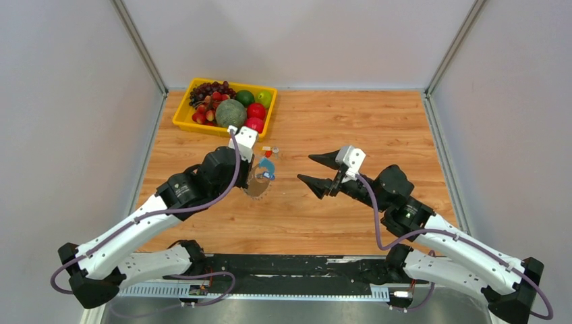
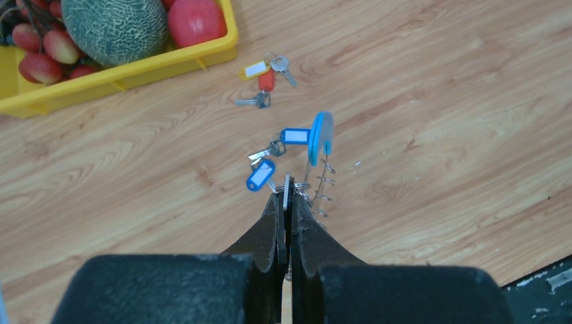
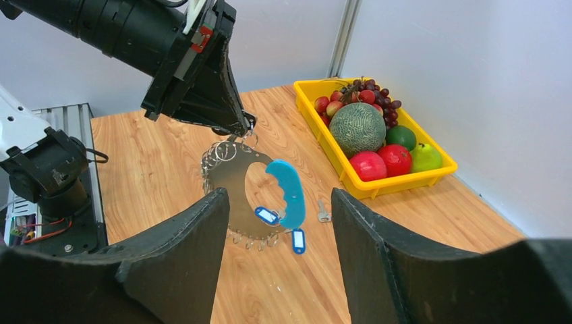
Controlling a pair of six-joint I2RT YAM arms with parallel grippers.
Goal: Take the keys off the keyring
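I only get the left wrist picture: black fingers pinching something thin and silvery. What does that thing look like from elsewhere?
Observer: It's the keyring, a wide metal hoop with one blue plastic arc, held upright by the left hand.
Operator: Where's the other hand?
Observer: The right hand hovers open beside the hoop, touching nothing.
Operator: Anything more in that yellow box?
Observer: Yes, the yellow tray also holds a dark green fruit and a paler green fruit.

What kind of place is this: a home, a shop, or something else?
Likely a robot lab test cell: two arms bolted at a wooden table, plain white walls closing it in, and a yellow tray of fruit, probably props.
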